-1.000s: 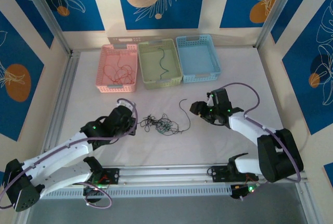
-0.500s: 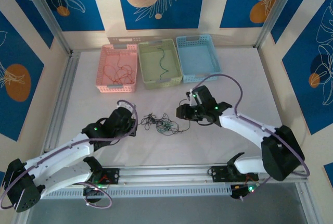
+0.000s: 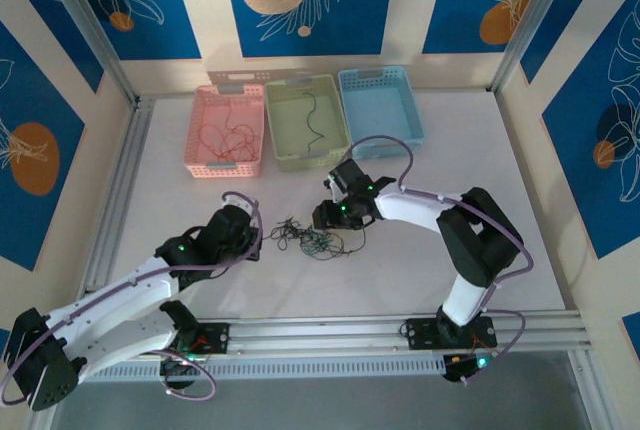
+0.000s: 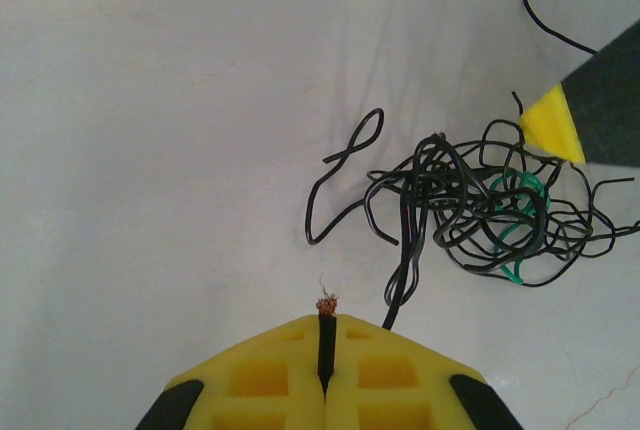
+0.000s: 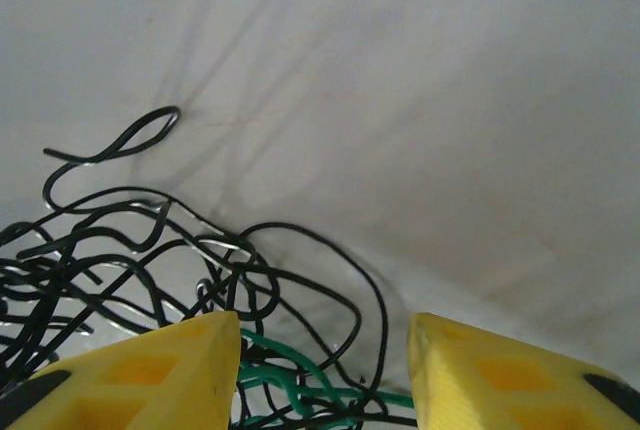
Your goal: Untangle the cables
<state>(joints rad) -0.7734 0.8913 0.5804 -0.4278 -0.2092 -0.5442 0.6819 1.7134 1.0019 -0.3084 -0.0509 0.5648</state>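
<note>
The cables (image 3: 312,239) lie as a small clump of black and green wires on the white table between my two grippers. My left gripper (image 3: 252,236) sits left of the clump, shut on the end of a black cable (image 4: 326,312) whose copper strands poke out past the fingertips. That cable runs on into the clump (image 4: 480,212). My right gripper (image 3: 326,218) hangs over the clump's right edge, open, with black loops (image 5: 300,250) and a green wire (image 5: 290,370) below and between its yellow fingers (image 5: 160,370). One right fingertip (image 4: 555,125) shows in the left wrist view.
Three baskets stand in a row at the back: a pink basket (image 3: 194,145) with red wires, a green basket (image 3: 343,128) with a dark wire, and a blue basket (image 3: 416,115). A loose black strand (image 4: 548,12) lies just beyond the clump.
My right arm has swung left and forward across the table, from well right of the clump to over its right edge. The left arm has kept still with its cable end.
</note>
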